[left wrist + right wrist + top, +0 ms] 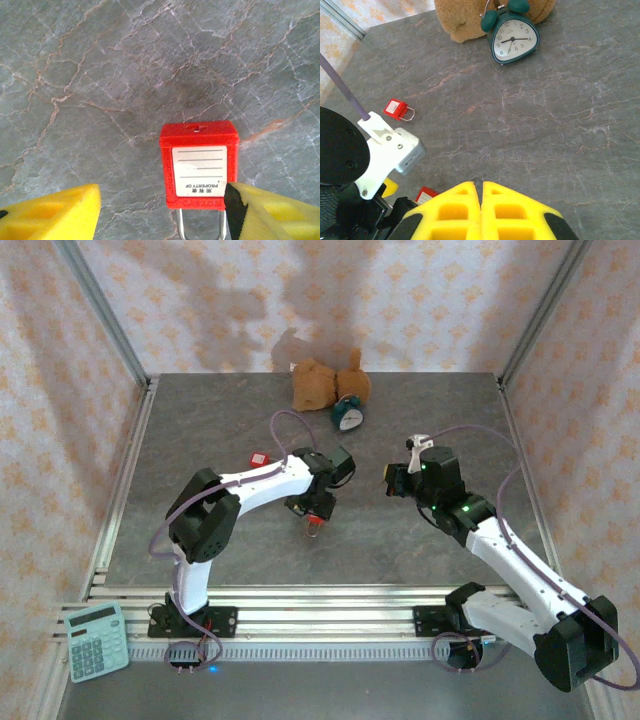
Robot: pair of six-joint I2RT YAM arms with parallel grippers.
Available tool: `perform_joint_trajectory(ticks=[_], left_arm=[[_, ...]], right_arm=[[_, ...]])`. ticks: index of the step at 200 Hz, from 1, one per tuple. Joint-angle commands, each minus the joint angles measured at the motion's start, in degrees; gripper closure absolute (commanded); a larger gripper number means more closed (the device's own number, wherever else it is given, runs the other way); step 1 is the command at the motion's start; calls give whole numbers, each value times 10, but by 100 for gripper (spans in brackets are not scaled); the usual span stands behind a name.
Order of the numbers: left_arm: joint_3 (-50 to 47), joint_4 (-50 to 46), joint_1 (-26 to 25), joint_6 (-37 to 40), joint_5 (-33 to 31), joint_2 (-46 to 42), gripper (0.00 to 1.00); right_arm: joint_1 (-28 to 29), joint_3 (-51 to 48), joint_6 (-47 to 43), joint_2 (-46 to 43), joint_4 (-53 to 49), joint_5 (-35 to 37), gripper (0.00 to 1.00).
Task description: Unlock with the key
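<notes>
Key [476,179] shows as no more than a tiny dull sliver at the seam where the right gripper [481,187] presses its two yellow fingertips together; those jaws are closed tight with the sliver pinched between them, and it is too small to read further. In the top view the right gripper [388,480] hangs above the grey stone-patterned table [450,420], near the left gripper [312,508] and at about 3 o'clock from it. The left jaws stand wide. In the left wrist view the left gripper [162,196] straddles a red padlock [199,165] whose labelled face is up and whose metal shackle points to 6 o'clock. The finger at 3 o'clock meets the lock's lower corner, while the finger at 9 o'clock stands clearly apart from it, so nothing is clamped. From above, that padlock [313,521] sits right at 6 o'clock of the left gripper. A second red padlock [259,457] lies on the table at 10 o'clock from the left gripper, well apart. A green alarm clock [347,416] rests at 12 o'clock, touching a brown plush toy [320,383] behind it. A pale calculator [96,640] lies off the table at 8 o'clock, beside the left arm's base.
</notes>
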Motion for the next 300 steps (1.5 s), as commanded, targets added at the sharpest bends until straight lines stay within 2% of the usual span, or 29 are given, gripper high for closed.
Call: perform_joint_trajectory(ticks=[1,35,93,169,231,300], left_arm=[[11,-29,-11,1,7,-24,32],[6,-20,-20,-7,29,-18,32],[7,-21,-20,-10,20,19,33],[-14,-2,-10,-9,18,43,44],[-25,1,24,24,27,25,46],[23,-21,24,68,55,58,45]], right_arm=[[2,-6,4,-10,11,11,96],[2,-6,6,-9,13,11,96],[2,-10,5,-12,12,11,96],[2,-12,8,-13,13,9,96],[2,-12,9,-13,14,8,96],[2,-7,6,-15,9,10,96]])
